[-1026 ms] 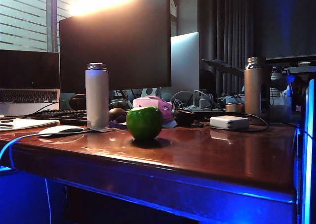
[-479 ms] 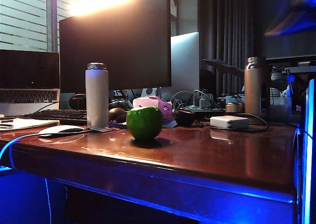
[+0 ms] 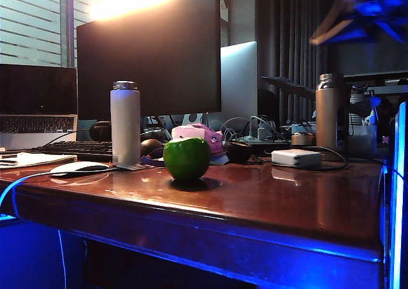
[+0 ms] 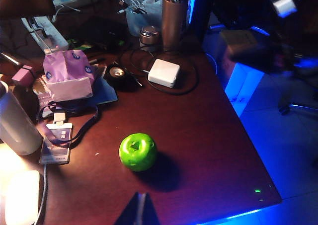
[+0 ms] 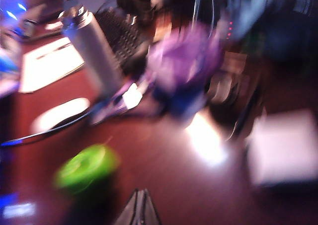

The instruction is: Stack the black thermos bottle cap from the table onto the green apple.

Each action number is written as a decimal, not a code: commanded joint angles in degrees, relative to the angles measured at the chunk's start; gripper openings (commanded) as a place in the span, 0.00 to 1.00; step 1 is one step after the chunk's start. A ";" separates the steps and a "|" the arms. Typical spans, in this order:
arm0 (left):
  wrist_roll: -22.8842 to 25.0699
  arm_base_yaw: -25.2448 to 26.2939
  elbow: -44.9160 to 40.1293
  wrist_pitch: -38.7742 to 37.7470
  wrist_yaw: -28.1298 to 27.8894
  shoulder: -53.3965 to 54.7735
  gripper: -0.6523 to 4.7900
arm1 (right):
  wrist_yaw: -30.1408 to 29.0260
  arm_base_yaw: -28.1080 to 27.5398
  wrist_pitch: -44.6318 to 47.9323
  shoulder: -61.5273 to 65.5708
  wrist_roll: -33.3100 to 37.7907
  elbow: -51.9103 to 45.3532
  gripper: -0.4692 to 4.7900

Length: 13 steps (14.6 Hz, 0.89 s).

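Exterior: one green apple (image 3: 186, 158) on the table (image 3: 268, 200); two upright bottles, white (image 3: 125, 122) and steel (image 3: 327, 112); right arm blurred at top right.

Left wrist: left gripper (image 4: 140, 211) fingers together, empty, above the apple; one black thermos bottle cap (image 4: 117, 73) beside one white adapter (image 4: 164, 72).

Right wrist: heavy blur; right gripper (image 5: 140, 209) fingers together, empty, high above the table.

One apple (image 4: 137, 152), two bottles (image 3: 125, 122)

Dim room, strong blue cast along the table (image 3: 268, 200) edge. Blown-out warm glare above the monitor (image 3: 150, 50) in exterior view. Right wrist view heavily motion-blurred, bright glare patch on wood. Green apple (image 4: 137, 152) sharp in left wrist view, soft shadow beside it.
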 commanded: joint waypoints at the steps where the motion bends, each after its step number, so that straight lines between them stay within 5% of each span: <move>1: 0.17 0.02 0.09 0.17 0.31 -0.13 0.12 | 6.27 2.84 1.46 7.52 -6.99 7.69 0.08; 8: 0.17 0.00 0.09 0.17 0.28 -0.11 0.12 | 10.43 6.43 2.43 39.28 -14.03 37.66 0.08; 13: 0.17 0.02 0.09 0.17 0.28 -0.11 0.12 | 11.67 6.62 12.17 54.16 -15.39 44.72 0.08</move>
